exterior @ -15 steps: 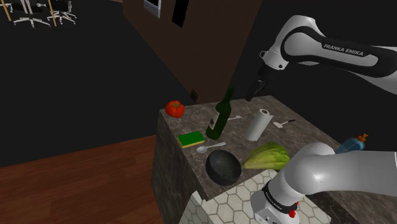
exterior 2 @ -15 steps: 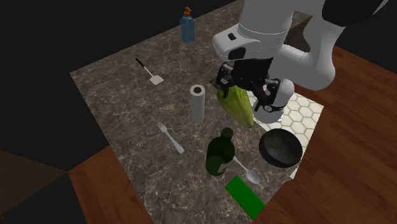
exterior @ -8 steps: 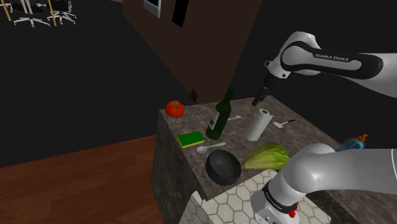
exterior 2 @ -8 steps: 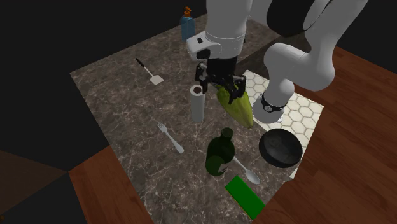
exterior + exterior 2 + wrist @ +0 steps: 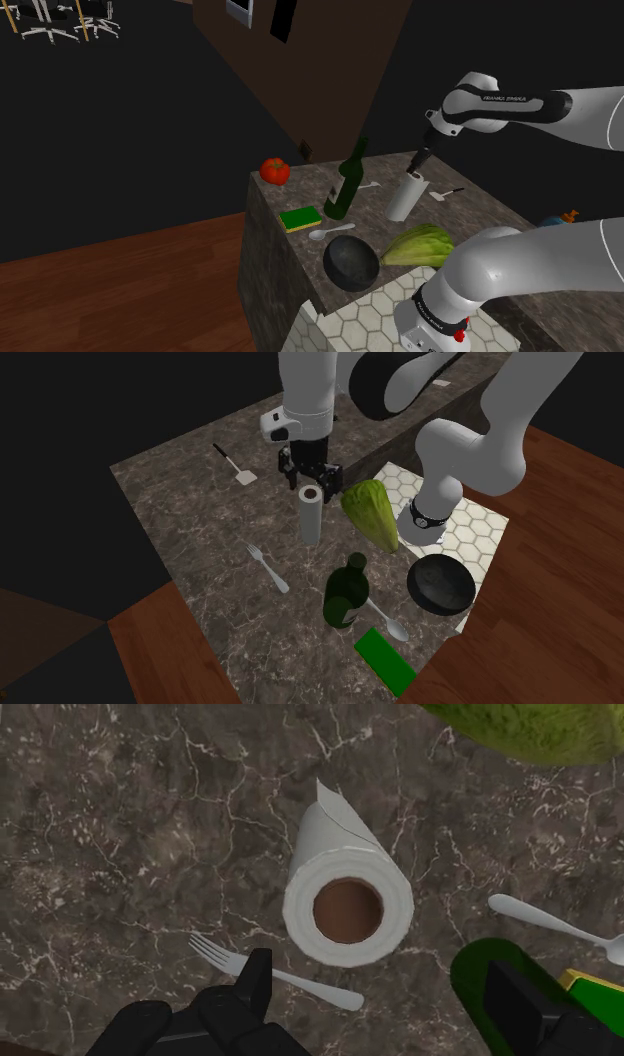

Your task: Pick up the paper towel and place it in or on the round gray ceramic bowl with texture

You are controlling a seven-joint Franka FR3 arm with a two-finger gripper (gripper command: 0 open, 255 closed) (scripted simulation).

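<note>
A white paper towel roll [image 5: 406,196] [image 5: 311,514] stands upright on the dark marble counter, and its brown core [image 5: 347,910] faces the wrist camera. My black gripper [image 5: 420,161] [image 5: 308,475] [image 5: 383,991] hangs open just above the roll's top without touching it. One finger [image 5: 255,987] sits over the fork and the other finger [image 5: 513,994] over the green bottle. The round dark grey bowl [image 5: 350,264] [image 5: 440,584] rests at the counter's near corner, beside the stand.
A green wine bottle [image 5: 345,183] [image 5: 346,592] stands between roll and bowl. A lettuce [image 5: 421,245] [image 5: 372,515] lies close by the roll. Fork [image 5: 268,568], spoon [image 5: 388,622], spatula [image 5: 236,465], green sponge [image 5: 299,218] and tomato [image 5: 275,170] also lie on the counter.
The arm swung from above the lettuce across to the paper towel roll and came down, so the open gripper now sits right over the roll's top. Objects have not moved.
</note>
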